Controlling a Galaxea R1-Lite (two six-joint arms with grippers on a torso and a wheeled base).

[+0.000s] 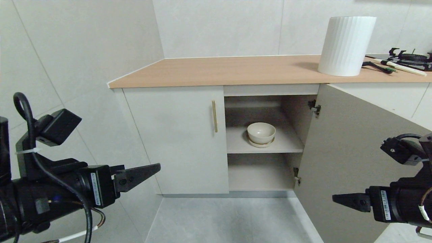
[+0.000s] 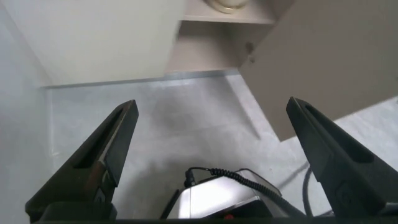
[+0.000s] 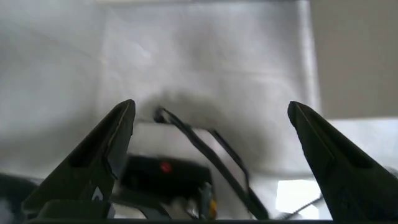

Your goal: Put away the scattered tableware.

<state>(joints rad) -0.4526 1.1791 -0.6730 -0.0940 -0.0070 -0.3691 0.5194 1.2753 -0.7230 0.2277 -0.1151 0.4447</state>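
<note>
One bowl (image 1: 261, 132), pale cream, stands upright on a small plate (image 1: 259, 145) of the same colour. Both sit near the middle of the middle shelf (image 1: 290, 143) inside the open half of the cabinet (image 1: 256, 90). The plate's rim shows just past the bowl's foot. Under that shelf is the lower compartment (image 1: 260, 175), and grey floor (image 1: 229, 219) runs out in front of it.

Right of the bowl, the open door (image 1: 341, 152) hangs on its hinges and swings out towards me. Left of the bowl, the other door (image 1: 175, 138) is shut, with a slim gold handle (image 1: 214, 116) upright along the edge nearest the opening.

Above lies the wooden countertop (image 1: 219, 71). A white ribbed cylinder (image 1: 347, 45) stands upright near its right end. Just beyond it lie a dark-handled utensil (image 1: 376, 65) and a pale stick (image 1: 405, 67), beside a black burner grate (image 1: 413, 55).

My left gripper (image 1: 153, 167) hangs low on my left, in front of the shut door and well apart from the bowl. Its jaws are spread wide, with floor showing between them in the left wrist view. My right gripper (image 1: 337, 199) hangs low on my right by the open door, pointing inwards. Its jaws are spread wide too, over the floor.
</note>
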